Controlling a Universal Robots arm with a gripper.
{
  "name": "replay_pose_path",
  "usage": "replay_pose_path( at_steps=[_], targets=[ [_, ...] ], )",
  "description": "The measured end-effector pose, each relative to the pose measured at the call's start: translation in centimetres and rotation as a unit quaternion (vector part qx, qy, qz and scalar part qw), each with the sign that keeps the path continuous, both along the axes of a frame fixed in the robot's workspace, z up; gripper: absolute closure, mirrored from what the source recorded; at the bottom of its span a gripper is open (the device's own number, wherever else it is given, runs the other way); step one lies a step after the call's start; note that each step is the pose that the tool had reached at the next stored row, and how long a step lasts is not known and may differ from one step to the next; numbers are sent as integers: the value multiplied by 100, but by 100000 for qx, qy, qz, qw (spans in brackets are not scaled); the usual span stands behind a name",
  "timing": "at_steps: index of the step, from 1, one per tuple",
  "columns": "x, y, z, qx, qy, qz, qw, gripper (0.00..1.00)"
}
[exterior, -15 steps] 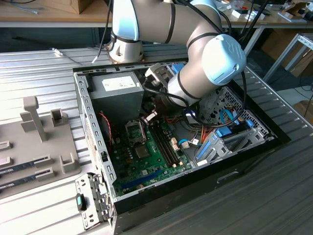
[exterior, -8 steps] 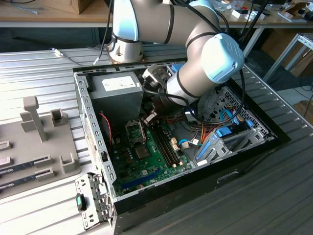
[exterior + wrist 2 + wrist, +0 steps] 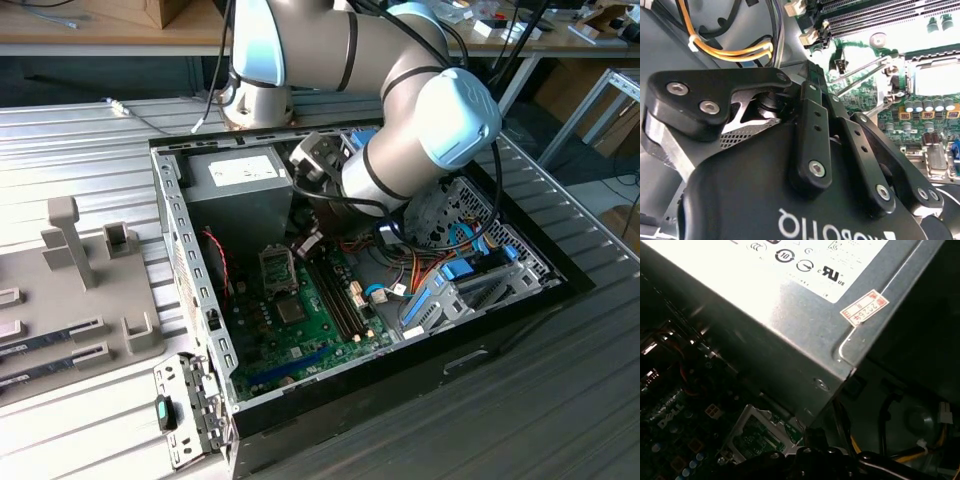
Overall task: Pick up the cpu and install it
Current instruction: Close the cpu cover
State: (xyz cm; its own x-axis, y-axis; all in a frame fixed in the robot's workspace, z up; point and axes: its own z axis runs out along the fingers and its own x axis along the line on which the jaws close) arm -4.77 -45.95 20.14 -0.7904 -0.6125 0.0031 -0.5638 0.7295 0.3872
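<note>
Grey ribbed metal desk [image 3: 90, 150] carries the scene. Behind it stands a wooden workbench [image 3: 90, 40] with dark space beneath. A metal frame leg [image 3: 585, 105] stands beside the workbench.

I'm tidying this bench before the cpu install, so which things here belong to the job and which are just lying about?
Job in hand:
gripper, inside the case
processor socket
motherboard

Lying about:
power supply
memory slots
grey fixture tray, outside the case
orange and yellow cables
</note>
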Motion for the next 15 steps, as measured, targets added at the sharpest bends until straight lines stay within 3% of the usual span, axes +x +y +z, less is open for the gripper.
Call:
replay_pose_path(
  at_steps=[8, 12, 15],
  targets=[
    [0, -16, 60, 900, -7, 918, 99992, 89],
    [0, -21, 92, 1768, -14, 1116, 99978, 89],
    [0, -32, 102, 2708, -18, 1269, 99955, 89]
  ],
)
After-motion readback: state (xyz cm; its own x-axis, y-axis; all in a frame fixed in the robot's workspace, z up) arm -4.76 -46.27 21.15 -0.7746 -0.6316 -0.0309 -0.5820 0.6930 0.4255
